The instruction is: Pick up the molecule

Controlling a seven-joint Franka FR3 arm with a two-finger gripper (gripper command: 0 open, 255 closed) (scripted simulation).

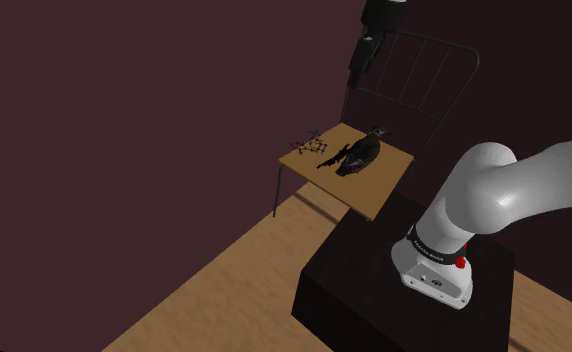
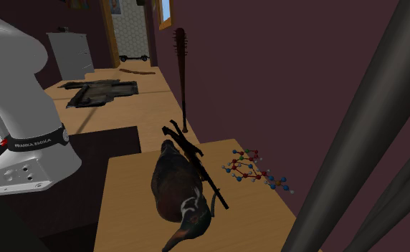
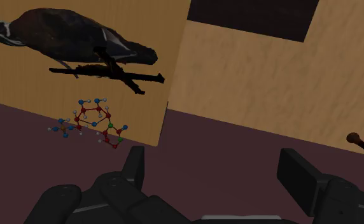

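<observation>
**Tight spot: molecule (image 1: 309, 143) right at the bench (image 1: 374, 190) edge**

Shoulder view: I see it on the bench corner against the dark wall. A black rifle (image 1: 332, 158) and a dark bird (image 1: 360, 155) lie just beside it, and a barred frame (image 1: 419, 75) rises behind.

Second exterior view: the rifle lies between bird and molecule, not touching the molecule. A spiked bat (image 2: 181, 71) leans on the wall beyond.

Wrist view: my hand (image 3: 216, 172) is wide open and holding nothing. The molecule sits at the bench rim, with free wall-side room.

Ball-and-stick molecule (image 3: 88, 122) lying flat on a wooden table (image 3: 142, 114).
Red rods link blue, white and a few green balls into joined rings with a short tail; it sits at the table's edge by the dark wall, near a black rifle (image 3: 111, 71), not touching it.
</observation>
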